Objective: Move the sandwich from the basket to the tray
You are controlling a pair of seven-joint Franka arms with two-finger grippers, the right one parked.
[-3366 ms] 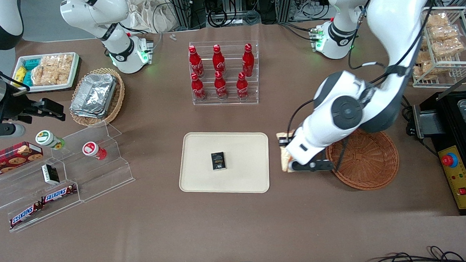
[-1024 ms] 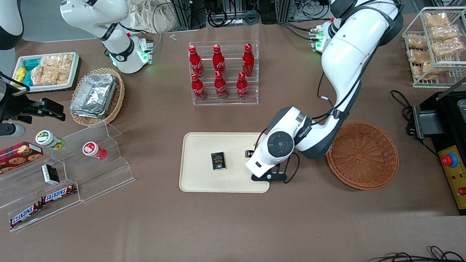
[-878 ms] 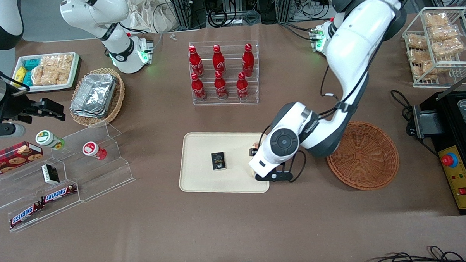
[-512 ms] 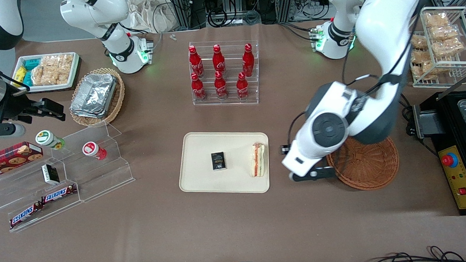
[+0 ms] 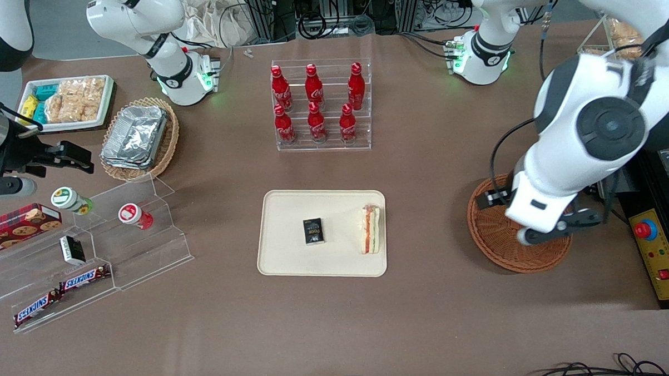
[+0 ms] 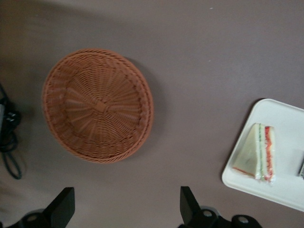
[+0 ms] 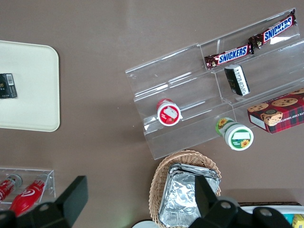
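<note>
**Sandwich lying on the tray, gripper hanging released over the basket**

While the sandwich [image 5: 370, 229] is lying flat inside the tray [image 5: 292, 262], close against the rim at the working arm's end, the left arm's gripper [image 6: 127, 213] is hanging released above the table with nothing between its two dark fingers [image 6: 63, 208], which are standing wide apart. Taking the tray as the landmark: the wedge is showing its red, orange and green layers toward the tray's middle in the front view, and a small black box [image 5: 314, 231] is sitting near that middle, apart from the sandwich. Toward the working arm's end from the tray, well apart from it, the round reddish-brown basket [image 5: 489, 244] is resting on the brown table [image 5: 339, 327], and the wrist view is showing its woven bottom [image 6: 97, 104] bare. From the front the gripper itself is mostly hiding under the arm's white wrist, so its height over the basket is hard to judge, though it seems to be well clear of the weave. Farther from the front camera than the tray, a clear rack of red bottles [image 5: 320, 105] is standing upright.
</note>
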